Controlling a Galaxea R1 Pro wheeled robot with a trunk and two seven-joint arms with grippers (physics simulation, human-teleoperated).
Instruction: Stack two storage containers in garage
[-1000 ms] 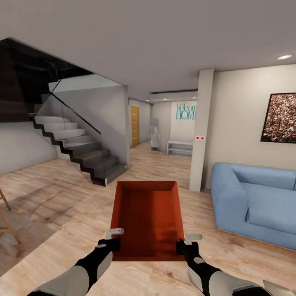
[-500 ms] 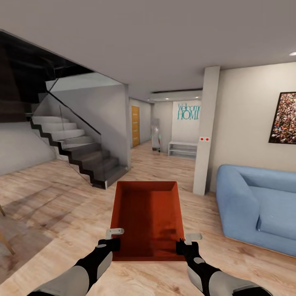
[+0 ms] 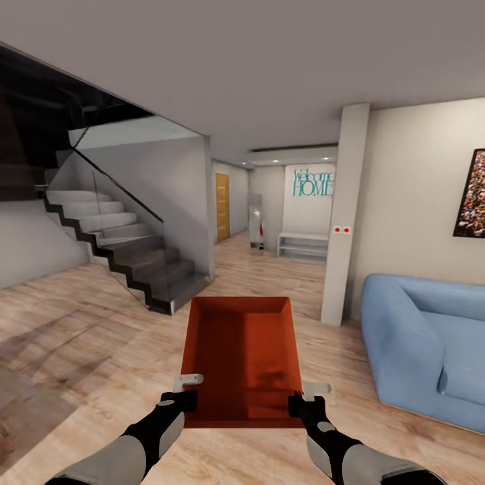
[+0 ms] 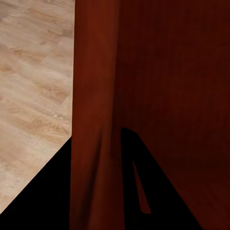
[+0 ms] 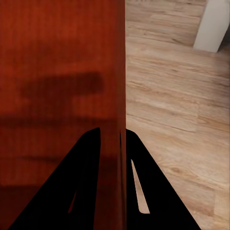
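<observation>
One red-orange storage container [image 3: 242, 357] hangs in front of me above the light wood-plank living room flooring [image 3: 87, 323], open top up and nothing inside. My left gripper [image 3: 183, 399] is shut on its near left wall, my right gripper [image 3: 301, 403] on its near right wall. In the left wrist view the dark fingers [image 4: 43, 191] straddle the container wall [image 4: 96, 120]. The right wrist view has the same clamp, fingers [image 5: 86, 182] on either side of the container wall [image 5: 115, 96]. The second container and the garage are out of view.
A dark staircase with a glass rail [image 3: 128, 256] rises at the left. A cream pillar [image 3: 345, 215] and a blue sofa [image 3: 424, 337] stand at the right. Between them a hallway runs back to an orange door [image 3: 221, 205] and a white bench [image 3: 303, 244].
The whole view has moved forward: pillar, sofa and wall picture slid right, and the wooden legs at the left edge dropped out. The container and both grippers hold the same pose.
</observation>
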